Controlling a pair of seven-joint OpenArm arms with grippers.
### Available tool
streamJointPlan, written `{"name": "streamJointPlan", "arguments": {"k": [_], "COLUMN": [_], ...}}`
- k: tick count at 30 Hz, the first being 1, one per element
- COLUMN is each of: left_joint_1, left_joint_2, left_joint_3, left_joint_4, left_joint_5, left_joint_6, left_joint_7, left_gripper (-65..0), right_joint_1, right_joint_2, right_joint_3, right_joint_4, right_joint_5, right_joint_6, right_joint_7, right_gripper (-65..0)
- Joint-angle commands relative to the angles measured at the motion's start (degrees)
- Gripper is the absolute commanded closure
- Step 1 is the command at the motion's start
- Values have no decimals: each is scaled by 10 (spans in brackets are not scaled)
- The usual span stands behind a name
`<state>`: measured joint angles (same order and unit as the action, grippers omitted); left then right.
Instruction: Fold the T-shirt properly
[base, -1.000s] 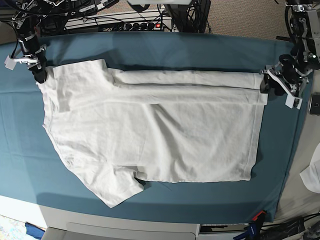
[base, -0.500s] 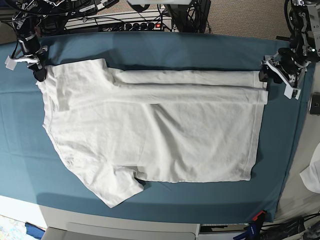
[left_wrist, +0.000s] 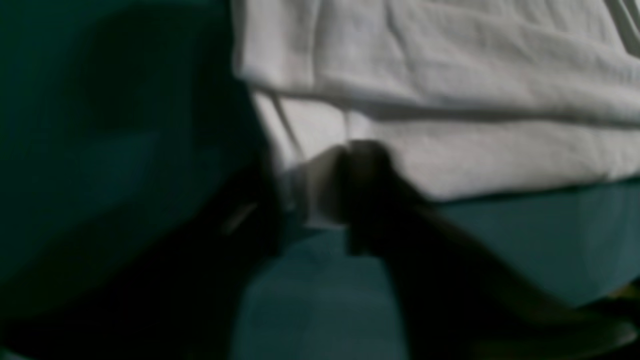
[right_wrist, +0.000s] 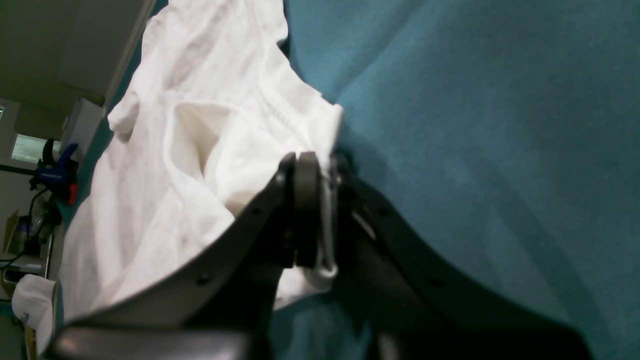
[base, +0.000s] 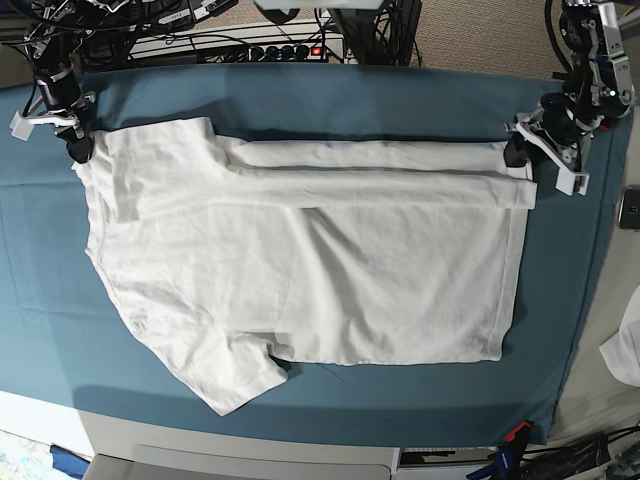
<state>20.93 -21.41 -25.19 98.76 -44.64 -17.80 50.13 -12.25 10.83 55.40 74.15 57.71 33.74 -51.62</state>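
Right pincer (right_wrist: 315, 210) clamped on T-shirt (right_wrist: 165, 165) edge, left pincer (left_wrist: 320, 190) pinching hem corner

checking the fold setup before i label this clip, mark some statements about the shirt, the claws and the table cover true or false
1. The large plain white cotton T-shirt lies spread on a teal table cover. True.
2. The far long edge of the shirt is already folded over into a narrow band. True.
3. The right claw hangs open above bare cover. False: it is shut on a shirt edge, white cloth pinched between its fingers.
4. Both claws are at the near edge of the table. False: the left claw and the right one are at the far corners of the shirt.
5. The shirt carries a big printed logo. False: no print shows on it.
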Motion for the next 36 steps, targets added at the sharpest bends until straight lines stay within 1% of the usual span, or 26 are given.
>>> {"name": "streamJointPlan", "arguments": {"k": [1,2,4,7,13,14,16,20,27,36], "left_joint_1": [-1,-1,-1,4,26,33,50,85,102,107], "left_joint_2": [-9,-10,-14,-22,-23,-23,-23,-23,-8,-3], "left_joint_3": [-2,-2,-2,-2,-22,-30,-48,-78,-81,-81], "left_joint_4": [8,8,8,10,29,35,45,57,57,57], "left_joint_5": [-3,-3,0,0,-2,-6,-11,-21,-21,-19], "left_joint_6": [-2,-2,-2,-2,-2,-3,-14,-15,-17,-17], "left_joint_7": [0,0,0,5,14,15,17,18,20,20], "left_gripper": [-45,0,0,0,0,0,0,0,0,0], "right_joint_1": [-2,-3,-4,-12,-51,-59,-74,-110,-176,-181], "right_joint_2": [9,12,19,29,44,44,44,44,44,44], "right_joint_3": [1,1,1,1,1,1,1,1,1,1], "right_joint_4": [3,3,5,5,18,23,37,74,134,138], "right_joint_5": [3,3,3,3,12,13,13,12,12,0], "right_joint_6": [-5,-5,-5,5,8,8,8,8,8,8], "right_joint_7": [-7,-10,-14,-16,-17,-17,-18,-17,-13,4], "right_gripper": [0,0,0,0,0,0,0,0,0,0]}}
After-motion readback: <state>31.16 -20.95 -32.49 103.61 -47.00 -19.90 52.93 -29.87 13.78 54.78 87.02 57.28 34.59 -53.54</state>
